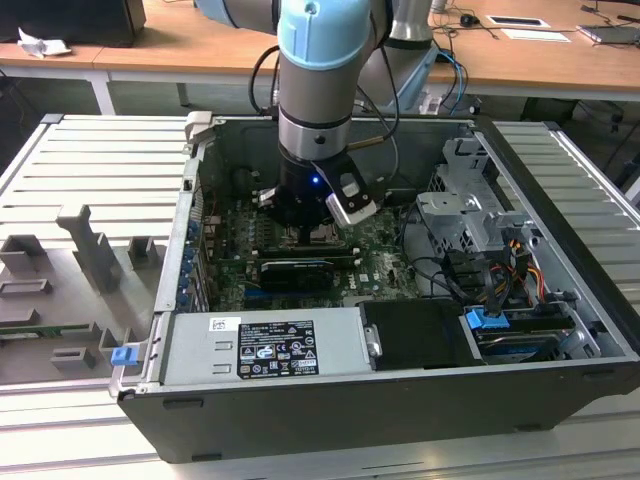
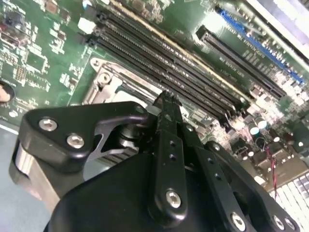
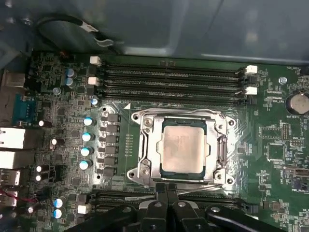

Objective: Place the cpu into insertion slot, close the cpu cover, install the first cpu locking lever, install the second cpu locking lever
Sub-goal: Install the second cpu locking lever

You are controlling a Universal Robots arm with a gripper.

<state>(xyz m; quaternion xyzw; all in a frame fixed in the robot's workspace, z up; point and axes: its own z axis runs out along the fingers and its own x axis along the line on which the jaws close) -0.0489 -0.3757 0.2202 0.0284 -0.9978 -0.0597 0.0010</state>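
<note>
**Desk:** What did the frame show, biggest thing first?

**Photographer:** An open computer case (image 1: 400, 400) lay on a slatted metal bench (image 1: 90, 170), a wooden desk (image 1: 530, 60) behind it. The arm (image 1: 318, 90) reached straight down into the case, over the green motherboard (image 3: 58, 72).

**Desk:** And the socket?

**Photographer:** In the first wrist view the cpu (image 3: 183, 146) sat flat in its slot at mid-board, its dull metal face showing through the window of the cpu cover (image 3: 145, 150), which lay down around it. The memory slots (image 3: 169, 79) ran at twelve o'clock from the socket; the gripper (image 3: 167, 189) stood at six o'clock, its tips right at the cover's edge.

**Desk:** Fingers apart or together?

**Photographer:** Together, tips meeting, with nothing visibly between them. In the second wrist view the gripper (image 2: 166, 102) hung just above the socket frame.

**Desk:** The levers?

**Photographer:** Thin wire, hard to read; I could not say whether either was latched.

**Desk:** What might have gone wrong?

**Photographer:** In my judgement, a closed tip pressing off-line could slip off a slim lever and scrape the board, or a lever left unhooked could let the cover spring up.
</note>
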